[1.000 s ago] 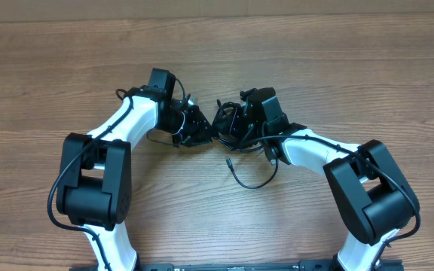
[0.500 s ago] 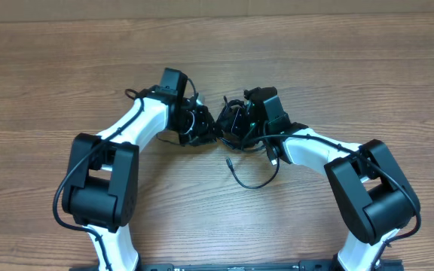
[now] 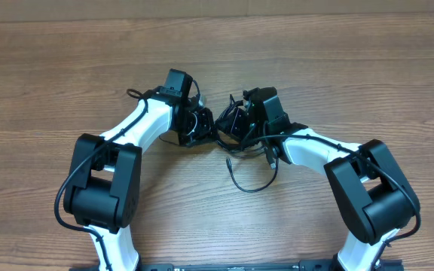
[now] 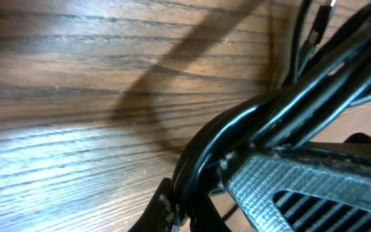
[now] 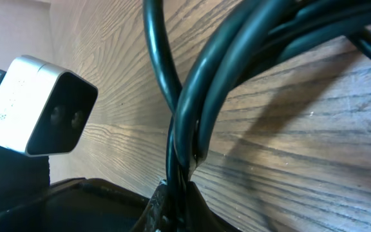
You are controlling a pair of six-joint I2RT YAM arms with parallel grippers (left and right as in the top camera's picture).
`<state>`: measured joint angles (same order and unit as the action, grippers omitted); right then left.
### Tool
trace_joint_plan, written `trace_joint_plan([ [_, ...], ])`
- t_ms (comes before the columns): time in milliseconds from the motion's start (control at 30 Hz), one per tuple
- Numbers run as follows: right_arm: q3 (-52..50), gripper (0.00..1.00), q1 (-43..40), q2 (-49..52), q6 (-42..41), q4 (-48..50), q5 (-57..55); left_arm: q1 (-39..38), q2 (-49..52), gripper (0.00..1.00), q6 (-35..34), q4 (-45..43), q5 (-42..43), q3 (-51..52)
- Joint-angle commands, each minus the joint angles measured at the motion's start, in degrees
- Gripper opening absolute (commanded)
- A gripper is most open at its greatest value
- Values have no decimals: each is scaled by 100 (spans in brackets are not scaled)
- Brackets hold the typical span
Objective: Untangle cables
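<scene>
Left tool [image 3: 206, 129] is clenched on the cables [image 3: 225, 123]. In its wrist view a bundle of glossy black cords curves in from the upper right down into the pinch between its fingers [image 4: 161, 207]. There's a grey ribbed part [image 4: 301, 187] touching the bundle on one side, and I can't tell what it belongs to.

Right tool [image 3: 237, 125] is the same story, clamped on the cables. Its wrist cam shows several cords squeezed together at the pinch and then fanning out above it. One thinner cord peels off on its own and crosses over the others.

The two tools sit nearly nose to nose, and the tangled knot is bunched in the small gap between them, touching both. From overhead it's just a dark clump, so I can't separate individual strands in there.

The cords themselves are thin, black and shiny, way skinnier than the arms. Some run side by side like a flat ribbon where they're gripped.

Further out, a loose loop [image 3: 253, 181] hangs off the knot just under the right tool and curls round on the bench [image 3: 315, 68] on the robot's side. It ends in a small plug [image 3: 230, 160] lying flat near the tools.

A small white camera box [image 5: 37, 113] shows off to one side in the right wrist view, close to the bundle.
</scene>
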<state>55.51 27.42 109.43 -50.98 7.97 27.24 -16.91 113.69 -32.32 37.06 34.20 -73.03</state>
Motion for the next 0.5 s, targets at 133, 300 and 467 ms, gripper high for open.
trace_joint_plan([
  [133,72,4,72,-142,96,-205,111,57,-85,4,1097,387,-372,101],
  [300,72,4,72,-142,199,-474,-240,260,-85,4,1534,807,-372,101],
  [467,72,4,68,-142,625,-817,-553,660,-85,4,2229,1217,256,101],
])
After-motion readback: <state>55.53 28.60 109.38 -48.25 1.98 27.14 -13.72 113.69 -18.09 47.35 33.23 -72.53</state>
